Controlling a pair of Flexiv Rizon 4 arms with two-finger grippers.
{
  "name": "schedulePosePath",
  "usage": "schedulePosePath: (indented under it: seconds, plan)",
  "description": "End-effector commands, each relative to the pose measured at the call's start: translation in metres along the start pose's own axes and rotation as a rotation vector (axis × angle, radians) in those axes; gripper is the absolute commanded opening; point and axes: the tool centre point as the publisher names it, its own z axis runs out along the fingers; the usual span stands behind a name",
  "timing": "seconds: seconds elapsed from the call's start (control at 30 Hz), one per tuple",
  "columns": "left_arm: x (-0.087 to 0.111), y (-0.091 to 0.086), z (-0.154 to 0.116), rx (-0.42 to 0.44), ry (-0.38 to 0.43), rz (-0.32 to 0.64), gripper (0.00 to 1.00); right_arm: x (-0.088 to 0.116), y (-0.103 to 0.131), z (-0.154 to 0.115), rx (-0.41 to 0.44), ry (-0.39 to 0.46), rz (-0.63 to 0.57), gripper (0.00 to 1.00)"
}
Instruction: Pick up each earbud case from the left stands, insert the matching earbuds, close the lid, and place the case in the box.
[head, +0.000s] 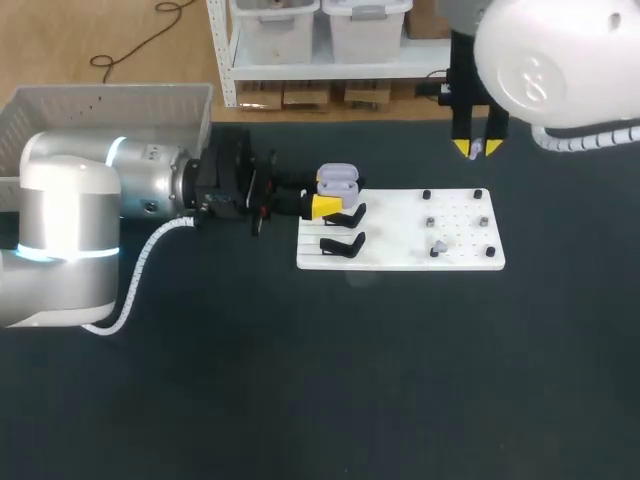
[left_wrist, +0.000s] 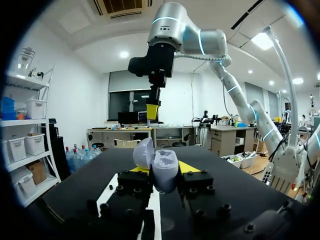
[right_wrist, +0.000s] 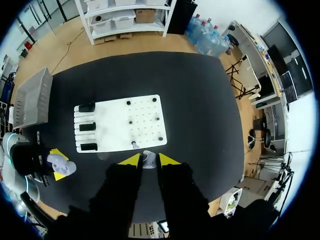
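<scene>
My left gripper (head: 329, 206) is shut on a lavender earbud case (head: 337, 180), held just above the left edge of the white board (head: 400, 256). In the left wrist view the case (left_wrist: 165, 172) sits between the yellow fingertips with its lid (left_wrist: 143, 152) open. High above the board's far edge, my right gripper (head: 476, 149) is shut on a small pale earbud (right_wrist: 148, 158). Two black stands (head: 343, 216) (head: 342, 244) show on the board's left side. One small earbud lies among the board's pegs.
A light grey basket (head: 100, 108) stands at the table's far left, behind my left arm. Black pegs (head: 427, 195) stick up from the board's right half. The dark tabletop (head: 350, 380) lies open in front of the board.
</scene>
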Motion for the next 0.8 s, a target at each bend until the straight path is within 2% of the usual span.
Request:
schedulePosePath:
  seconds: [0.03,0.37,0.57,0.8]
  plan:
    - [0.006,-0.006,0.008,-0.001,-0.002,-0.006,0.0,0.008,-0.007,0.0,-0.014,-0.022,0.003,0.0]
    - [0.013,-0.011,0.014,-0.013,-0.011,-0.029,0.0,0.008,-0.007,0.0,-0.014,-0.022,0.003,0.0]
    - [0.014,-0.016,0.019,0.007,-0.004,-0.007,0.0,0.008,-0.007,0.0,-0.014,-0.022,0.003,0.0]
    - [0.015,-0.011,0.022,0.013,0.002,0.004,0.0,0.008,-0.007,0.0,-0.014,-0.022,0.003,0.0]
